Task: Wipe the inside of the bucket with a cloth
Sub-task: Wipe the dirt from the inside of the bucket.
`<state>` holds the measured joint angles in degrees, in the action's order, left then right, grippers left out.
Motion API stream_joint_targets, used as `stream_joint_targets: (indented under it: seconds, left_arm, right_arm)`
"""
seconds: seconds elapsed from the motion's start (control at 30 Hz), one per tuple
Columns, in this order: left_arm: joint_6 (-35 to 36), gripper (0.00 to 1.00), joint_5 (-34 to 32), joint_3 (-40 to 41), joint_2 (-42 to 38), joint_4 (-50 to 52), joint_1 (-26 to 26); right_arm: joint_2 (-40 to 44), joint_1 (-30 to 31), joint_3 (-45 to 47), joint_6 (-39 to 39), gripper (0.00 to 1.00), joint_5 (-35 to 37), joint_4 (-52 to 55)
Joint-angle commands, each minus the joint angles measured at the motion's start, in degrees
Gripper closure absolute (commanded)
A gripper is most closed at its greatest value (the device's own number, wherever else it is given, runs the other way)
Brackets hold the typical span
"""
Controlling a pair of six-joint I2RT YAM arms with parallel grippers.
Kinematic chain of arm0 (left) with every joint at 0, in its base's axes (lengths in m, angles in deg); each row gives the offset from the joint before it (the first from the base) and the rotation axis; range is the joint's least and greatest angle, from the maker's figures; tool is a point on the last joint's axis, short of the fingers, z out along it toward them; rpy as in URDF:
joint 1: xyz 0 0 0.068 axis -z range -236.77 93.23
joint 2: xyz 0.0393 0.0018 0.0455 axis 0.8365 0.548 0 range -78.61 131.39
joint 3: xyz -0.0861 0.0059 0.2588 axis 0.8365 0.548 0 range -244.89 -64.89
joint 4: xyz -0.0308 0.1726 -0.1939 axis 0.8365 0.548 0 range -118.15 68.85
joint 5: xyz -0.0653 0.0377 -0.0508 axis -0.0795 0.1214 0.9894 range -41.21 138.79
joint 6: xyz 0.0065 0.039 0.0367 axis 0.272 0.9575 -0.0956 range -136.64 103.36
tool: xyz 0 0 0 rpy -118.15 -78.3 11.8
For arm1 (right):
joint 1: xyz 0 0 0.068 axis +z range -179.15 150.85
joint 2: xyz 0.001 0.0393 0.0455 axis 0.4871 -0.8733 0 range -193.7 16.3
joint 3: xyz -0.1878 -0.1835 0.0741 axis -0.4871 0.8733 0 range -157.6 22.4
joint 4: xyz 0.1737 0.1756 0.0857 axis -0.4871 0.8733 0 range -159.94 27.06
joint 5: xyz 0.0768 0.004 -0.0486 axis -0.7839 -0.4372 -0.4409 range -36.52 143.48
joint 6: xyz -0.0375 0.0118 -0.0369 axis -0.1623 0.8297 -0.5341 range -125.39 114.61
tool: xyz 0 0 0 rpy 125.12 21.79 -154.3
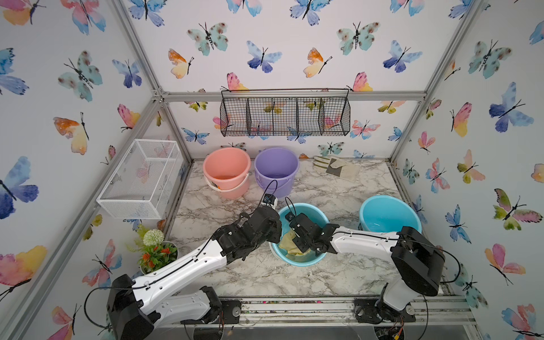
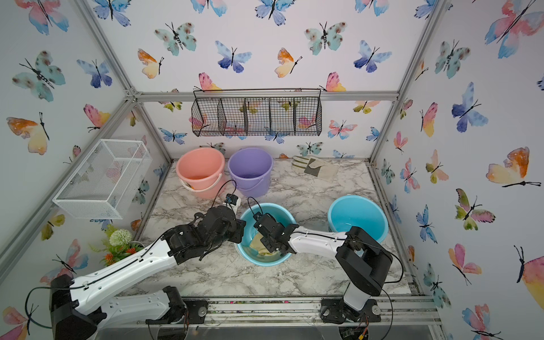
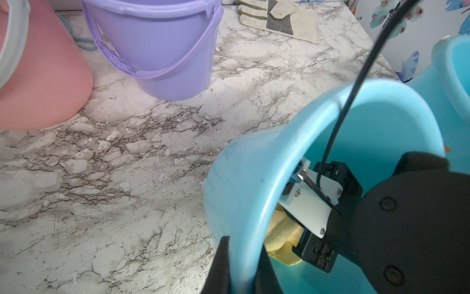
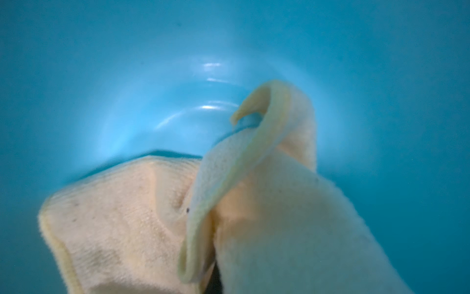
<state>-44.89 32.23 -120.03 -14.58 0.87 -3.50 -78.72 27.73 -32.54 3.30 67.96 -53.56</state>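
1. Left wrist view: light blue plastic bucket [image 3: 241, 178] rim is clamped by left gripper [image 3: 244, 269].
2. Right wrist view: pale yellow terry cloth [image 4: 114, 229] is pinched by right gripper [image 3: 301, 245] inside that bucket.

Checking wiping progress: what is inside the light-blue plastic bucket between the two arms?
A pale yellow terry cloth, held by the right pincer. The bucket floor under the cloth is hidden.

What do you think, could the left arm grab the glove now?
Probably not: the left gripper is clamped on the rim of the middle blue bucket, and the glove lies far back. It would have to let go first.
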Motion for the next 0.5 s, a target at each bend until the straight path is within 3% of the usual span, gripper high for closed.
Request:
stream_joint_targets:
  seconds: [0.0,0.23,0.47]
  left_arm:
    - [0.39,1.0,-4.53,0.32,-2.24,-0.18,-0.78]
    - [0.13,1.0,-4.09,1.49,-2.07,-0.8,-0.79]
    - [-0.31,1.0,-3.98,1.74,-2.07,-0.98,-0.79]
  right_arm:
    - [-0.54,-1.07,0.46,3.59,0.98,-14.02,9.76]
    - [-0.33,-1.6,2.09,5.71,0.98,-29.57,-1.9]
    - [-0.74,-1.69,5.8,9.55,0.98,-33.03,-19.19]
